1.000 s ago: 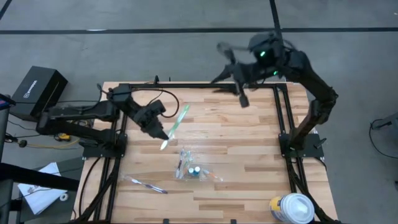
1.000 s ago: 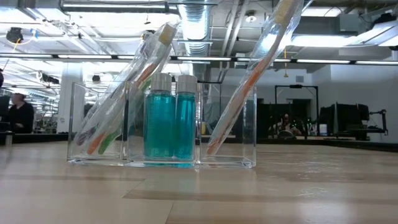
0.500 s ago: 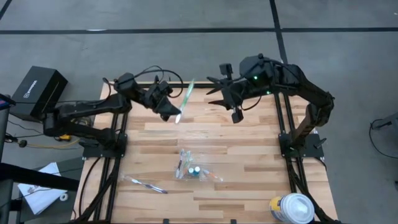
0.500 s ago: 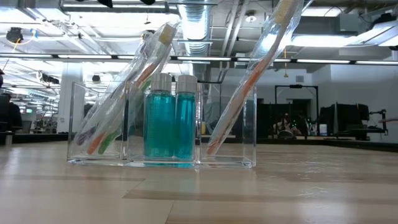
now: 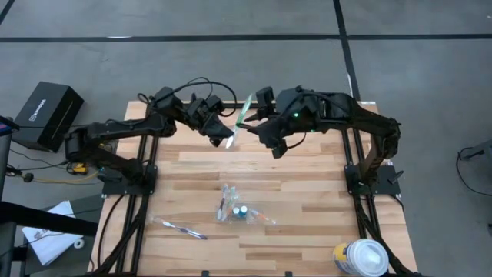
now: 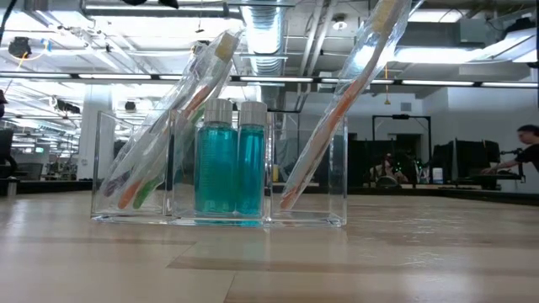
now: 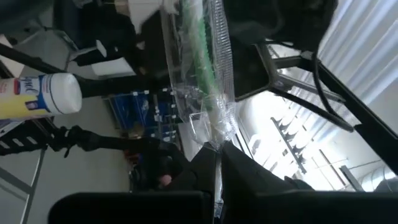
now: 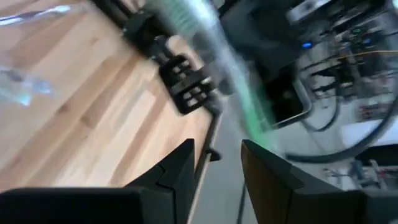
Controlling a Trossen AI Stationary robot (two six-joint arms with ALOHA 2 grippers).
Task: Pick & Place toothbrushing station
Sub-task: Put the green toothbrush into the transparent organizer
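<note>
My left gripper [image 5: 220,135] is shut on a slim toothbrush in a clear wrapper [image 5: 240,119], with green showing inside [image 7: 200,56], held high above the table's far middle. My right gripper [image 5: 258,129] is open just right of it. In the right wrist view the toothbrush [image 8: 239,87] passes ahead of the open fingers [image 8: 180,167], apart from them. The clear holder [image 5: 234,206] stands on the table's middle. It holds two teal tubes [image 6: 231,160] and toothbrushes [image 6: 164,126] that lean on its walls. One more toothbrush [image 5: 178,228] lies flat at the near left. My left gripper pinches the wrapped toothbrush near one end [image 7: 214,134] between its two fingers. The toothbrush is lifted clear of the table and sticks out past the fingers, its free end [image 5: 247,102] slanting toward the far right and my right gripper.
A round white-lidded canister [image 5: 361,258] stands at the near right corner. Black frame rails [image 5: 350,154] run along the table's left, right and far sides. Bare wood lies between the holder and the far edge.
My left gripper has carried the wrapped toothbrush up and toward the far edge and the right. My right gripper, still open, has swung from the far right toward the table's left and come close beside the toothbrush. The holder has kept still.
</note>
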